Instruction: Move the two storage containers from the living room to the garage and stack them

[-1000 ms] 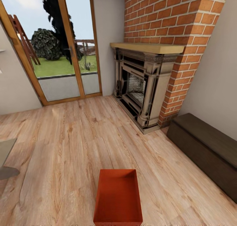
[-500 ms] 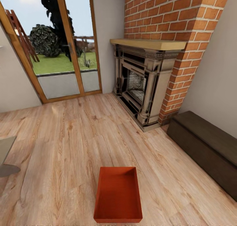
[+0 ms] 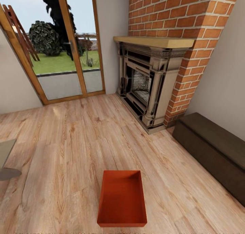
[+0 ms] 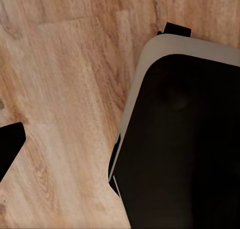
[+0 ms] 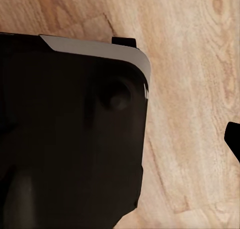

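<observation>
**boxfan_22:** Container (image 3: 121, 200) status: 1 red-orange storage box sits on the light wood plank floor (image 3: 68, 149) of the living room, low and central in the head view, open side up, nothing in it. Brick fireplace (image 3: 148, 87) is well beyond it, the dark bench (image 3: 214, 152) off to the robot's right, glazed wooden doors (image 3: 64, 57) at the back. No garage concrete anywhere, so the haul hasn't begun for this one.

**wristcam_wally:** And the pincers? Can anyone tell?

**boxfan_22:** Nope. Both wrist views look down at planks past a big dark rounded body with a pale edge (image 4: 150, 54), which looks like part of the robot itself. A black sliver (image 4: 10, 144) pokes in at the edge of the left view and another (image 5: 233, 136) in the right, maybe fingertips, but spread or pressed together can't be told for either arm. Neither is near the box.

**wristcam_wally:** How would it handle?

**boxfan_22:** Guessing: thin straight walls, lidless, empty, so probably light and fairly stiff, maybe slick on the faces. Best bet is pinching over the rim of the 2 short end walls, 1 gripper each, keeping it level.
</observation>
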{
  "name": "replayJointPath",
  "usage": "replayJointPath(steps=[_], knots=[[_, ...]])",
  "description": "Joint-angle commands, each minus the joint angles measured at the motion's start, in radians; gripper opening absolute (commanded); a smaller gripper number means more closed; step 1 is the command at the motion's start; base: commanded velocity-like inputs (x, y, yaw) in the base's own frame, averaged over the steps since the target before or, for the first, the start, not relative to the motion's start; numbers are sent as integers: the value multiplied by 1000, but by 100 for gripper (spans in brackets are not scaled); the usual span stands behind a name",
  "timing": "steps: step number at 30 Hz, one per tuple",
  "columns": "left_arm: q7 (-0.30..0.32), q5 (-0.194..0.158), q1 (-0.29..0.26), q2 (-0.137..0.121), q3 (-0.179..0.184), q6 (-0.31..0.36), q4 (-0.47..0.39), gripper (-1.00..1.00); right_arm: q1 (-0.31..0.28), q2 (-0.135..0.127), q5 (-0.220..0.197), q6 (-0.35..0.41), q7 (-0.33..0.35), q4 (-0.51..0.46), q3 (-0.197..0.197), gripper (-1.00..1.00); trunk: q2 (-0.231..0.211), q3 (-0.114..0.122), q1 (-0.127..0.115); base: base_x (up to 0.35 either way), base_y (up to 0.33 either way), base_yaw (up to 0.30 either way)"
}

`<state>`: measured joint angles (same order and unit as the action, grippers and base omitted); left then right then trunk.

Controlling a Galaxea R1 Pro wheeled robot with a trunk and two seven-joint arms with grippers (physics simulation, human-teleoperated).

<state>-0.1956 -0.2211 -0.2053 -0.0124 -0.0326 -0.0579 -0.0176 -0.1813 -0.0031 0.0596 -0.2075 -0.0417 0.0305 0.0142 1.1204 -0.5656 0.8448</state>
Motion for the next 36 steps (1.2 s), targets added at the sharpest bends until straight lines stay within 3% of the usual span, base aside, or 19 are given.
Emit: replayJointPath(steps=[1,36], knots=[[-1,-4,-1,0,-3,-4,1,100,-1,0,6,-5,-4,3,1,100,1,-2,0,0,0,0],[-1,-4,-1,0,-3,-4,1,100,-1,0,6,-7,-4,3,1,100,1,-59,0,0,0,0]])
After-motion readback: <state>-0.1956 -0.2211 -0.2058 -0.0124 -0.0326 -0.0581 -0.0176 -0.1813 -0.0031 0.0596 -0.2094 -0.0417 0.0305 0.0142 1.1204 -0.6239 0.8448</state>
